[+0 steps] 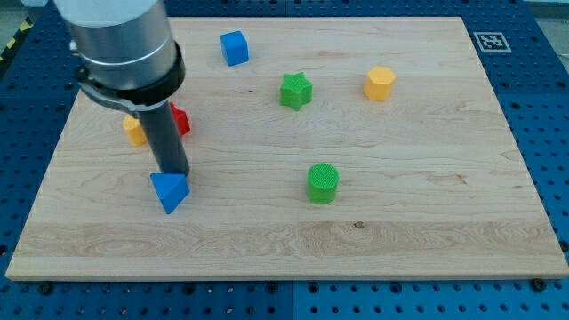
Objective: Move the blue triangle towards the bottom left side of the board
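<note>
The blue triangle (170, 191) lies on the wooden board (400, 222) at the view's lower left. My tip (172, 171) stands right at the triangle's upper edge, touching or almost touching it. The dark rod rises from there to the grey arm at the view's top left. The rod partly hides a red block (181, 119) and a yellow block (134, 130) behind it.
A blue cube (235, 48) sits near the view's top. A green star (296, 91) and a yellow hexagon block (379, 84) lie at upper middle and upper right. A green cylinder (323, 183) stands at the centre.
</note>
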